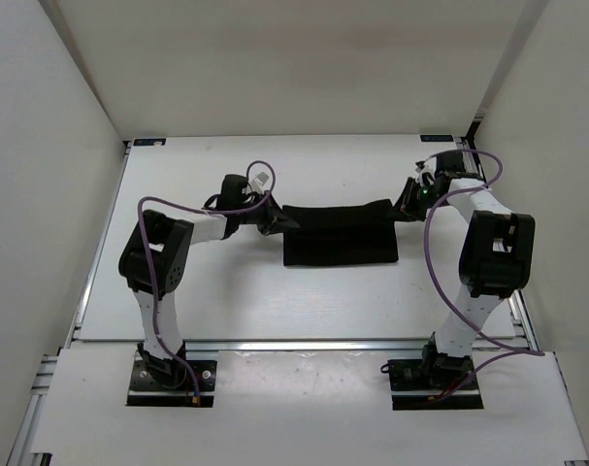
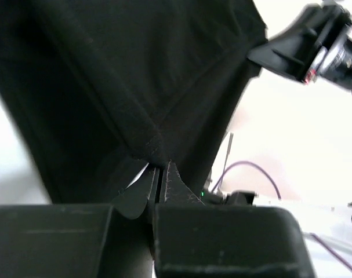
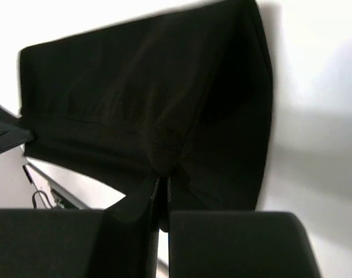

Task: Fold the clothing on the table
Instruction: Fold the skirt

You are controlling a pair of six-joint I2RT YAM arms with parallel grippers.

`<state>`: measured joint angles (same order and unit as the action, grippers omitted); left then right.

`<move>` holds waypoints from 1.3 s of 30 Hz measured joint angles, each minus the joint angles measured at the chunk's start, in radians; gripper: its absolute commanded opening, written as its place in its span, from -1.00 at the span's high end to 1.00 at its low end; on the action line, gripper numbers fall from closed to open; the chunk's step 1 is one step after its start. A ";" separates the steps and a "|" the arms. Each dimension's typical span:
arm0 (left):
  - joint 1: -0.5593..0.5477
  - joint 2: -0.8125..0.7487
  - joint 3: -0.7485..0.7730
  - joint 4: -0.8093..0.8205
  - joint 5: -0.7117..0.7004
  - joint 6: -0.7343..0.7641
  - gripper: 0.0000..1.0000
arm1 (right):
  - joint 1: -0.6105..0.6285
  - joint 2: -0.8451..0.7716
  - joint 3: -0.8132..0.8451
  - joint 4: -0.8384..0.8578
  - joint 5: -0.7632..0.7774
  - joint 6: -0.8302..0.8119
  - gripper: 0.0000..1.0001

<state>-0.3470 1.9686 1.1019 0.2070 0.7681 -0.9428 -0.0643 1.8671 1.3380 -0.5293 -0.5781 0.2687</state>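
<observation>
The clothing (image 1: 338, 238) is a black garment stretched between my two grippers over the middle of the white table (image 1: 226, 301). My left gripper (image 1: 275, 219) is shut on its left edge; in the left wrist view the fabric (image 2: 135, 87) bunches into the pinched fingertips of the left gripper (image 2: 161, 168). My right gripper (image 1: 408, 201) is shut on the right edge, and the right wrist view shows the cloth (image 3: 152, 104) gathered into that gripper (image 3: 163, 176). The lower part of the garment rests on the table.
White walls (image 1: 42, 146) enclose the table on the left, back and right. Purple cables (image 1: 255, 189) loop off both arms. Metal rails (image 1: 304, 343) run along the near edge, with the arm bases (image 1: 173, 379) on their near side.
</observation>
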 measured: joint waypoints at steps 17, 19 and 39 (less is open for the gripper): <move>-0.118 -0.096 -0.100 -0.083 -0.083 0.053 1.00 | -0.014 0.000 0.010 -0.324 0.130 -0.097 1.00; -0.118 -0.111 -0.116 -0.106 -0.096 0.060 1.00 | -0.014 0.000 0.010 -0.340 0.135 -0.101 0.99; -0.145 -0.167 -0.172 -0.300 -0.192 0.156 -0.32 | 0.036 -0.033 -0.126 -0.363 0.267 -0.099 0.29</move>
<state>-0.4919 1.8019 0.9298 -0.0929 0.5766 -0.7872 -0.0280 1.8343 1.2125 -0.8921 -0.3115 0.1696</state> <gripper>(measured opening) 0.606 0.328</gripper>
